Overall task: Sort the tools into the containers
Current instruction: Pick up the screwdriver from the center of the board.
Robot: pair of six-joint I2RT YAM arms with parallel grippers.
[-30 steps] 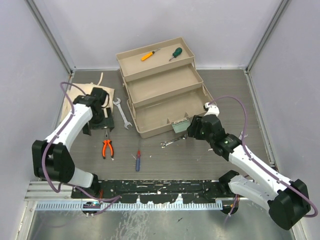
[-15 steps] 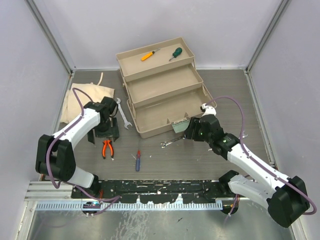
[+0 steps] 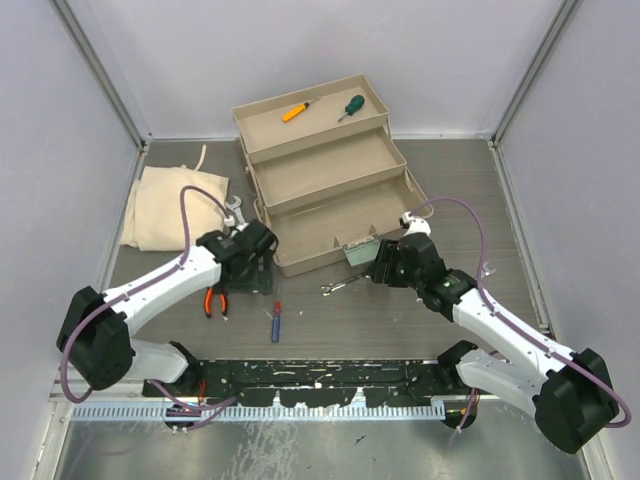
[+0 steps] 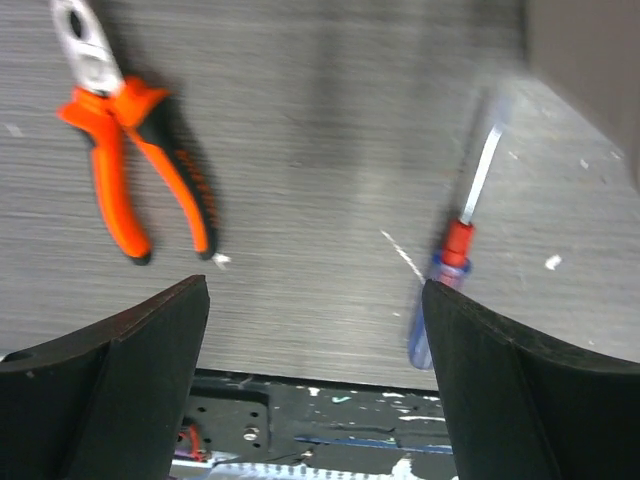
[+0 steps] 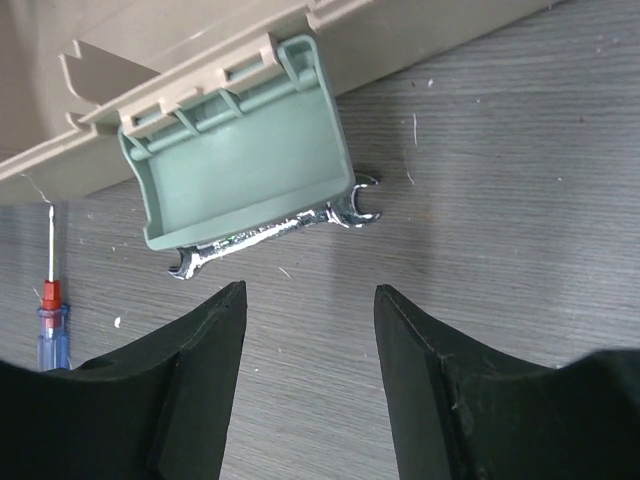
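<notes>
— What is the overhead camera showing?

— The toolbox [image 3: 322, 200] is standing open at the back of the table [image 3: 455, 195], its three tan trays stepping away from the arms. An orange screwdriver [image 3: 297, 110] and a green screwdriver [image 3: 351, 106] are lying in the farthest tray. The left gripper [image 3: 253, 283] is hanging above the table just in front of the toolbox's left corner, between the orange pliers [image 3: 213, 300] and the blue-red screwdriver [image 3: 276, 322]. A second wrench [image 3: 236, 208] is poking out from behind that arm, near a cream cloth [image 3: 175, 207]. The right gripper [image 3: 377, 270] is hovering beside the pale green latch [image 3: 358, 254], with a silver wrench [image 3: 340, 286] lying just in front of it.

— And the left wrist?

— Its fingers [image 4: 100, 370] are spreading wide with nothing between them. The pliers are lying at upper left and the blue-red screwdriver at right, its tip pointing towards the toolbox corner.

— The right wrist?

— Those fingers [image 5: 190, 380] are also standing well apart, gripping nothing. The latch is hanging off the toolbox's front edge, and the silver wrench is lying on the table along the latch's lower rim, partly tucked under it. The blue-red screwdriver is showing at the far left
</notes>
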